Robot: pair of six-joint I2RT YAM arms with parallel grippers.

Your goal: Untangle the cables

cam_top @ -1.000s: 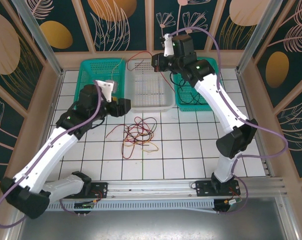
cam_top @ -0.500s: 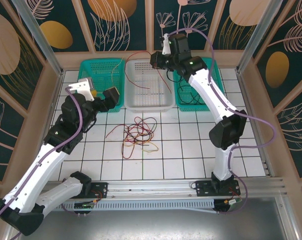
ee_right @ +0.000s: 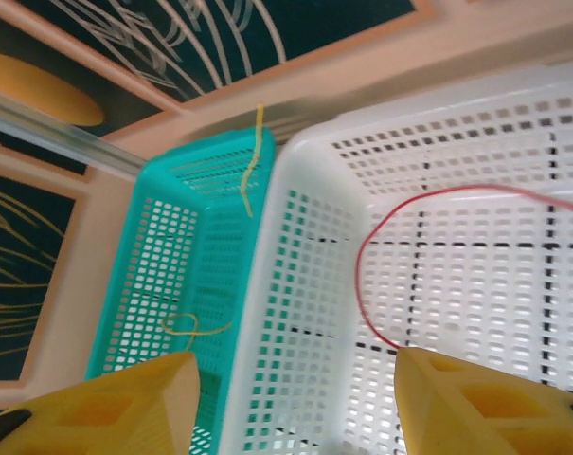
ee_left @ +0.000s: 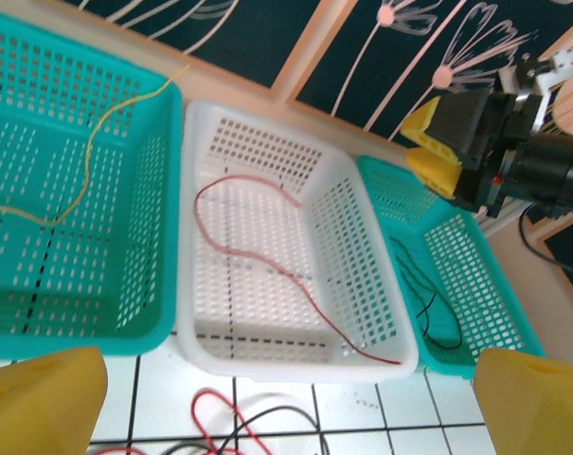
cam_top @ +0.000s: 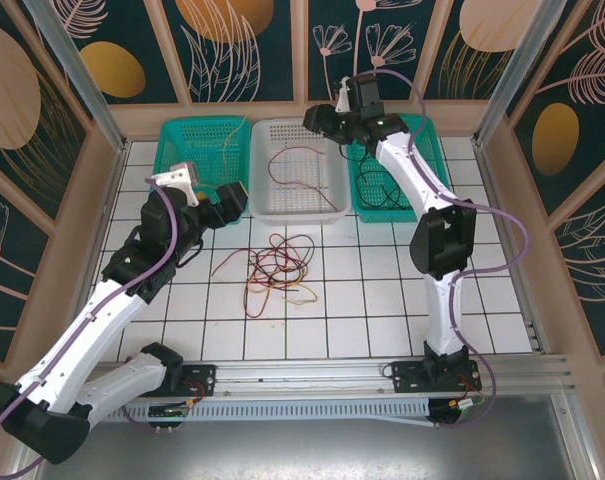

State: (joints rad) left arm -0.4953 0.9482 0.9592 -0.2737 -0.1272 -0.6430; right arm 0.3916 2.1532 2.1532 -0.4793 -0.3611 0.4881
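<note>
Near centre, the tangled cables (cam_top: 277,270) lie loose on the tiles. Beyond them to the left, the left gripper (cam_top: 232,197) hangs with jaws spread and empty. It would do best to drop onto one outer loop and lift slowly, so the others slide off. Farther back, a red cable (cam_top: 294,172) rests in the white basket (cam_top: 302,213), the right gripper (cam_top: 322,118) above its far rim, jaws apart, holding nothing

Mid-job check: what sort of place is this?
Probably a lab robot cell, not a home: a gridded white tabletop, leaf-pattern panels walling a framed enclosure, and a row of perforated sorting baskets at the back.
</note>
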